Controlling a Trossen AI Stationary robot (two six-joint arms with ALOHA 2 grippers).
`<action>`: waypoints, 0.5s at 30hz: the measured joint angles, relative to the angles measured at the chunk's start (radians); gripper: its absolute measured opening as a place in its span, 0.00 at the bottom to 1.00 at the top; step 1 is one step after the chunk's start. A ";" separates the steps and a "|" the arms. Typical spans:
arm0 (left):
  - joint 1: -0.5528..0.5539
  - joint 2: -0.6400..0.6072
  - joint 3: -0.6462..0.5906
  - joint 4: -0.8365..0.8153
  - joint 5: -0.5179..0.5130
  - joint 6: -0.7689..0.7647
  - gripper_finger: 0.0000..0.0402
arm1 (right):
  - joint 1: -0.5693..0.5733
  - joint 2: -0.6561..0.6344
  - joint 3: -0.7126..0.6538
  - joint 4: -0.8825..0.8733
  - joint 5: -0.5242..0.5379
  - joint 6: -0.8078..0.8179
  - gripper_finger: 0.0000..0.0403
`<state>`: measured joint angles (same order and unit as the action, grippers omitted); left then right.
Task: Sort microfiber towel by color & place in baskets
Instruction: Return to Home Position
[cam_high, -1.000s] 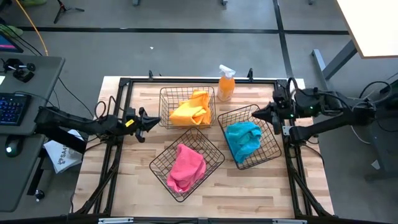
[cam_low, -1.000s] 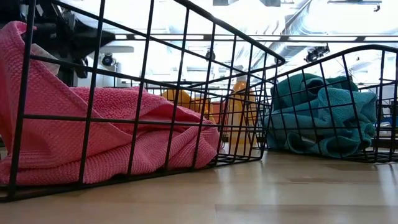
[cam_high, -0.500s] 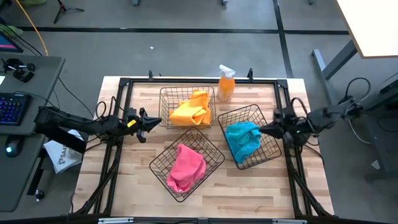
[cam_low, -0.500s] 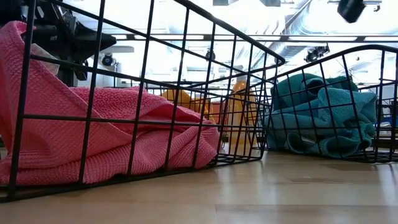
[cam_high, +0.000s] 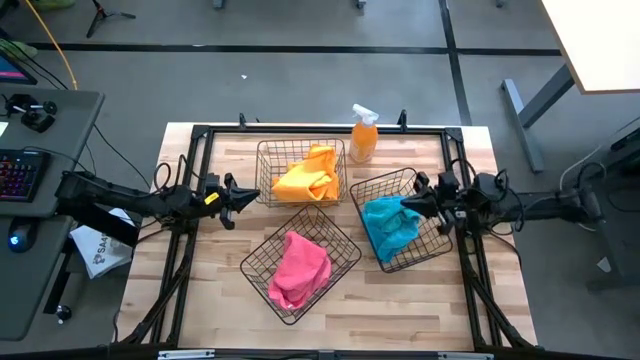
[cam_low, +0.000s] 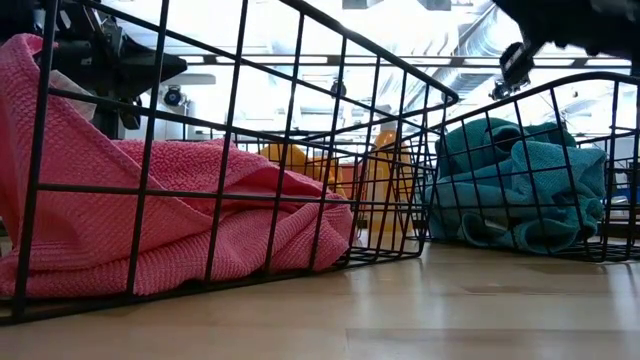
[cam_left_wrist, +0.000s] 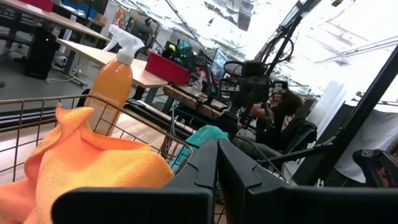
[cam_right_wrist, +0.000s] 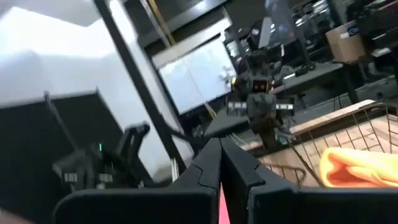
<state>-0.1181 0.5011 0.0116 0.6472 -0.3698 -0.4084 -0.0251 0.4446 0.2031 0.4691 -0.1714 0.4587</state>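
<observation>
Return-home step: my right gripper (cam_high: 407, 205), closed and empty, hangs over the teal towel (cam_high: 388, 226) in its wire basket (cam_high: 420, 257); left gripper (cam_high: 247, 196) closed, parked. Next I settle, still above the basket.

Left arm (cam_high: 150, 200) and right arm (cam_high: 520, 207) outstretched inward, jaws pressed together.

pink towel (cam_high: 300, 268), teal towel (cam_high: 388, 222), orange towel (cam_high: 305, 178)

Item count
Three baskets (cam_high: 272, 152), one orange towel (cam_high: 307, 178), one pink towel (cam_high: 298, 266), one teal towel (cam_high: 388, 222), one spray bottle (cam_high: 363, 140).
</observation>
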 joint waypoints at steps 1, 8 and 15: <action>0.000 0.000 0.000 0.000 0.000 0.000 0.00 | -0.019 -0.011 -0.008 -0.023 -0.029 -0.010 0.00; 0.000 0.000 0.000 0.000 0.000 0.000 0.00 | -0.061 -0.120 -0.114 -0.056 -0.058 -0.009 0.00; 0.000 0.000 0.000 0.000 0.000 0.000 0.00 | -0.059 -0.225 -0.154 -0.165 0.026 -0.055 0.00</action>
<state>-0.1181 0.5010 0.0116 0.6471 -0.3698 -0.4084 -0.0845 0.2199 0.0490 0.3045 -0.1457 0.4041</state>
